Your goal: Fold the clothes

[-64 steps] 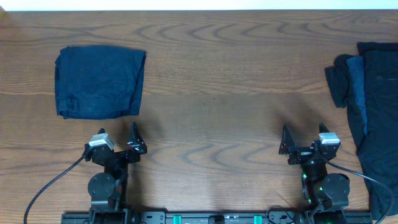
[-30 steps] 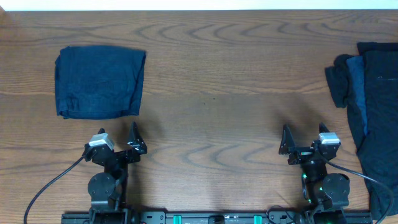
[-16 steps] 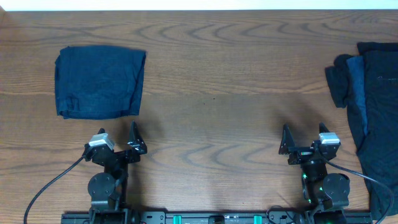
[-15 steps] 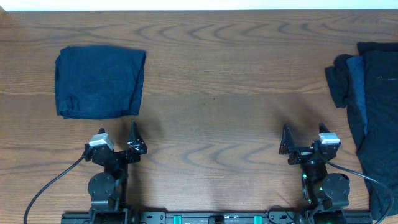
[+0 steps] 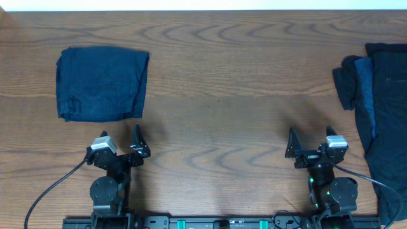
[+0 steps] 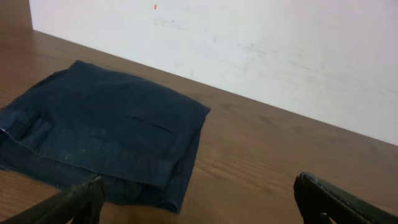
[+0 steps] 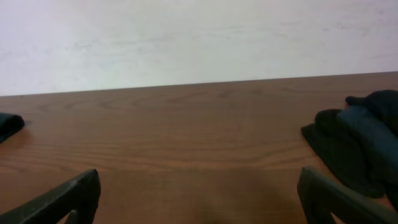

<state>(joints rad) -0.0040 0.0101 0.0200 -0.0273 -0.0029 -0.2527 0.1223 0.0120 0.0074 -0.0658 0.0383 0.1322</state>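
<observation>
Step in hand: a pause between garments, it seems; one folded garment (image 5: 102, 83) lies as a neat rectangle at the far left of the table (image 5: 222, 76); neither arm touches cloth
Clothes left: a rumpled dark heap (image 5: 380, 108) at the table's right edge, partly out of frame; the number of pieces cannot be told
Left side: the left gripper (image 5: 119, 143) sits at the near edge, fingers spread wide, empty; the folded garment lies just beyond it
Right side: the right gripper (image 5: 310, 147) sits likewise, fingers wide, empty; the heap lies to its right, apart
Next move: probably the right arm reaches to the heap, pinches one top piece and draws it to the bare middle for spreading; a second piece may cling and come along
</observation>
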